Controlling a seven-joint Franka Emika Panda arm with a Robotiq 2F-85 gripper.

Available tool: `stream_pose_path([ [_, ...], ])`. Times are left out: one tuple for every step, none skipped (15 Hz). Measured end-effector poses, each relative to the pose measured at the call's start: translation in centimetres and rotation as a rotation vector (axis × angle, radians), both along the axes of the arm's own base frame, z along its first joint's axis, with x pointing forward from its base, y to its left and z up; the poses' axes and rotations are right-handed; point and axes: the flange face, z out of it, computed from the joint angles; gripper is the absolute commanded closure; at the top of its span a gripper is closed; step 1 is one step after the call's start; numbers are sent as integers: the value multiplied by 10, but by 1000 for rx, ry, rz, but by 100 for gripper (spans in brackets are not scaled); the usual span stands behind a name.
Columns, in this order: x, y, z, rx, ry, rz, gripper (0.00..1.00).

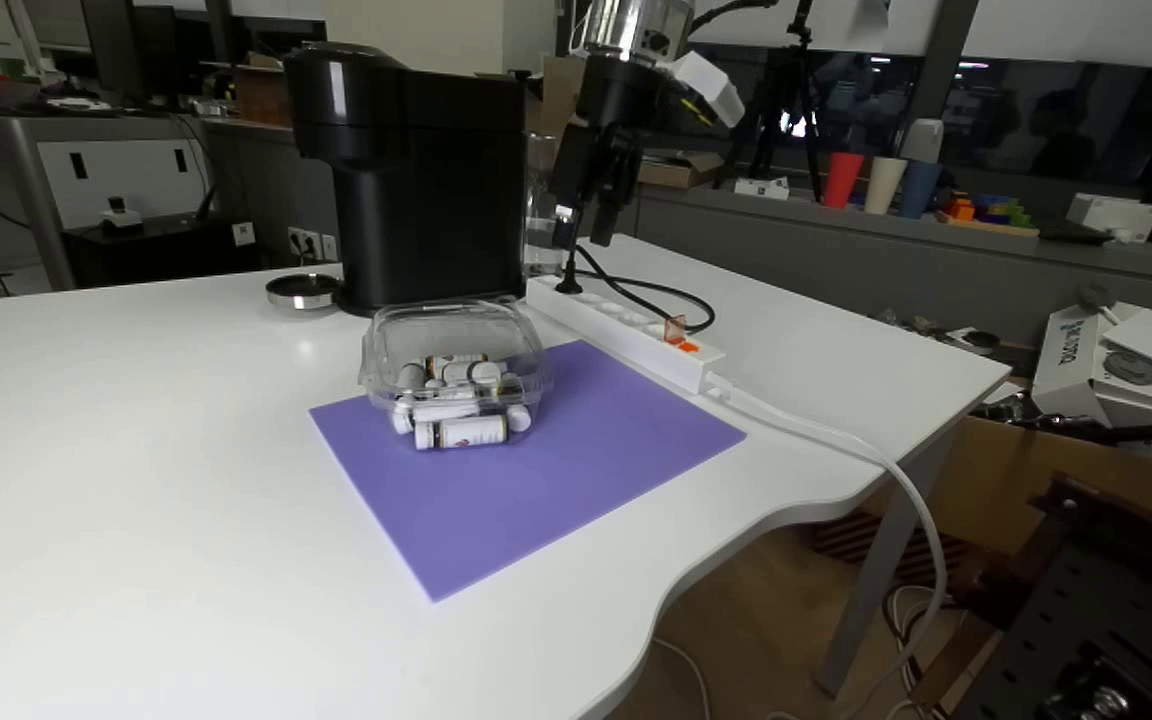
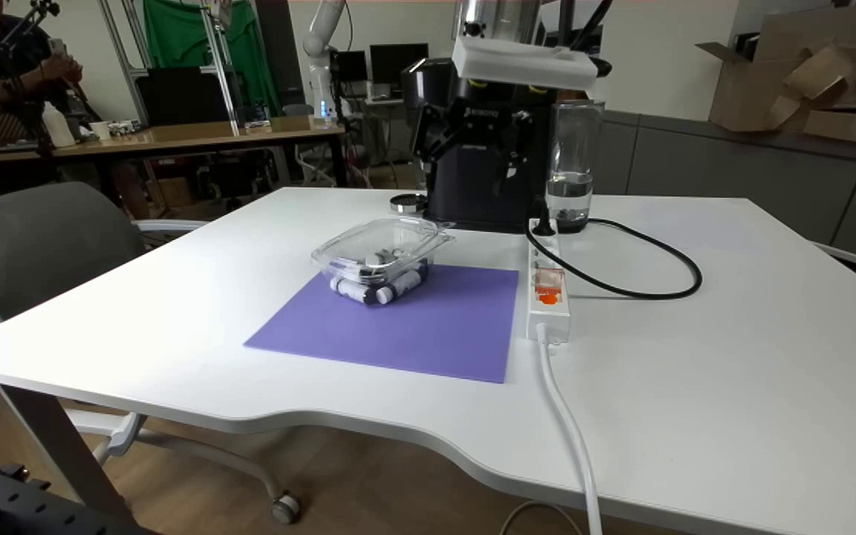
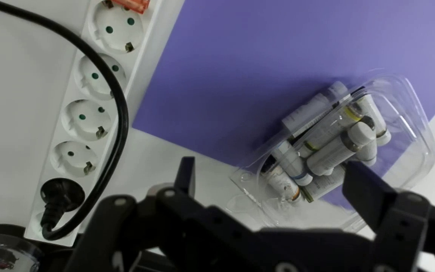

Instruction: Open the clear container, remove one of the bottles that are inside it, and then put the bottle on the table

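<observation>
The clear container (image 1: pixel 451 318) is a low see-through tub with its lid appearing shut. It sits on the back corner of the purple mat and partly on the white table (image 1: pixel 186 480). It also shows in an exterior view (image 2: pixel 391 236) and the wrist view (image 3: pixel 423 147). Several small white bottles (image 1: pixel 471 432) lie jumbled inside it, also visible in the wrist view (image 3: pixel 332 155). My gripper (image 1: pixel 584 228) is open and empty, raised above the power strip beside the black machine. In the wrist view the gripper (image 3: pixel 272 177) has its fingers wide apart, the right one overlapping the container's image.
The black machine (image 1: pixel 431 190) stands behind the container. A white power strip (image 2: pixel 547 319) with a black plug and looped cable (image 2: pixel 643 296) lies beside the purple mat (image 2: pixel 420 342). A glass vessel (image 2: pixel 571 148) and a small metal dish (image 1: pixel 303 290) stand near the machine.
</observation>
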Motion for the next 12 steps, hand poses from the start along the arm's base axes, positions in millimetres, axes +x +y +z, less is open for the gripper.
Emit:
stream_pose_path([
  [5,2,-7,0,2,5,0],
  [11,5,-14,1,3,13,0],
  [17,9,-19,1,3,23,0],
  [24,14,-24,-1,3,34,0],
  [31,20,-29,-3,3,42,0],
  [37,24,-33,-5,2,47,0],
  [43,28,-37,-7,2,46,0],
  [49,31,-41,-9,3,43,0],
  [55,32,-45,-12,5,38,0],
  [59,33,-49,-12,7,31,0],
  [63,34,-53,-12,9,26,0],
  [67,35,-58,-12,12,22,0],
])
